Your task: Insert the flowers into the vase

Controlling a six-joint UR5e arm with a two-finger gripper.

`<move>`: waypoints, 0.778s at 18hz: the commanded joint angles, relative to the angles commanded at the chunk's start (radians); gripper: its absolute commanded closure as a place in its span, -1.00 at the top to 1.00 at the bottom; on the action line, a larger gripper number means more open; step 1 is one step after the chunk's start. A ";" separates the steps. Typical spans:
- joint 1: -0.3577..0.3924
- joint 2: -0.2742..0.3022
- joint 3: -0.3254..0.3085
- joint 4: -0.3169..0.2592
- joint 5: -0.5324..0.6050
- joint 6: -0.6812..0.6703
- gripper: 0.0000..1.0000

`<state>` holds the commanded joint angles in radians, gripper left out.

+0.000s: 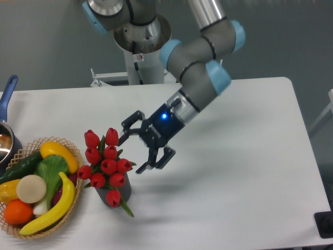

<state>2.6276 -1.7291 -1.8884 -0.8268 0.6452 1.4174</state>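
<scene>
The flowers (105,163), a bunch of red closed tulip heads with green leaves, stand in the vase (124,194), a small dark grey cylinder mostly hidden beneath them, left of the table's middle. One head and a leaf droop over its front. My gripper (133,152) hangs just right of and slightly above the bunch, open, its black fingers spread apart and holding nothing. A blue light glows on its wrist.
A wicker basket (74,202) with a banana, cucumber, orange and other produce sits right beside the vase on the left. A pot with a blue handle (7,94) is at the left edge. The robot base (140,36) stands behind the table.
</scene>
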 joint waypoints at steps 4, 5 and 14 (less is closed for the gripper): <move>0.051 0.089 -0.006 -0.003 0.238 0.003 1.00; 0.058 0.106 -0.005 -0.003 0.285 -0.003 1.00; 0.135 0.282 0.008 -0.161 0.608 0.109 1.00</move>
<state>2.7627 -1.4467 -1.8807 -0.9876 1.2531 1.5259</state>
